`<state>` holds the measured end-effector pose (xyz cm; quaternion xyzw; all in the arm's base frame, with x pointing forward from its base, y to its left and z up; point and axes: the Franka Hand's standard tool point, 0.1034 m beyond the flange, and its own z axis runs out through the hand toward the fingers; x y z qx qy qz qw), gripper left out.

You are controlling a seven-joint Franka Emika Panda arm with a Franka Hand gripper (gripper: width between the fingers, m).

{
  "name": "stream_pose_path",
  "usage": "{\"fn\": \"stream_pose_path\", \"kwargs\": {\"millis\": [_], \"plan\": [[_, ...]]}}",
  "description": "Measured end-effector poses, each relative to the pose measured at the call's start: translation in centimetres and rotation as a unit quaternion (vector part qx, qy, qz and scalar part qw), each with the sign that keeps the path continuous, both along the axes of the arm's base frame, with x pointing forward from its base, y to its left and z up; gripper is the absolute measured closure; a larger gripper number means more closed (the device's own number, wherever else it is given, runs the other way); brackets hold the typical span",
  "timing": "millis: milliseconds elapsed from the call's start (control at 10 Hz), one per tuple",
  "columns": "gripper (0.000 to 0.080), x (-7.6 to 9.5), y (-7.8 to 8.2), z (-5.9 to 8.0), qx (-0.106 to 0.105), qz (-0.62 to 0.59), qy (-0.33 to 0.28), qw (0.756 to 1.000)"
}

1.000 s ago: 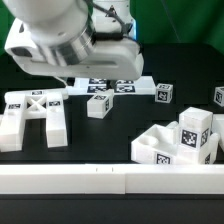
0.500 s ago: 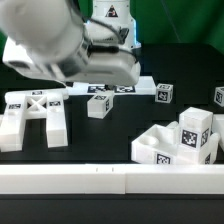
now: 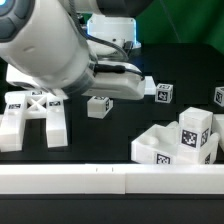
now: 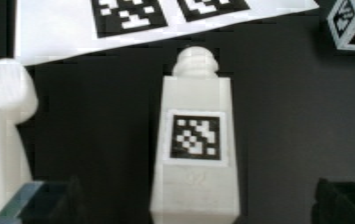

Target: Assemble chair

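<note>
Hardly begun, I judge: in the exterior view the X-braced frame [image 3: 35,112] at nine o'clock and the seat block [image 3: 158,150] at four lie apart on the desk [image 3: 110,140], only one leg joined to the seat. My end effector [image 4: 195,203] hangs wide open, one leg [image 4: 195,130] lying between its fingers, neither touching it.

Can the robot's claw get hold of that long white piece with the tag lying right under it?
Probably yes. The gripper hangs open over the chair leg, one finger either side, with nothing on top of it; the neighbouring white part lies apart.
</note>
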<state>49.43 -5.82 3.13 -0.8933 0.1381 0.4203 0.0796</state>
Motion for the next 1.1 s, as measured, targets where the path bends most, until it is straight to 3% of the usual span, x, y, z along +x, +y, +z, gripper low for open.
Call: {"fn": "stream_pose_path", "kwargs": {"millis": [300,600,700,800,900,1100], "plan": [[0.0151,-0.7,0.4,-1.4,-0.003,0.003,-0.005,1.000],[0.0179,-0.8,0.4,-1.9,-0.004,0.003,-0.006,1.000],[0.0360,-0.8,0.4,-2.0,-0.004,0.003,-0.006,1.000],[0.0360,-0.9,0.4,-2.0,-0.004,0.002,-0.005,1.000],[0.0513,-0.9,0.3,-2.0,-0.004,0.002,-0.005,1.000],[0.0512,-0.7,0.3,-1.8,-0.004,0.002,-0.007,1.000]]}}
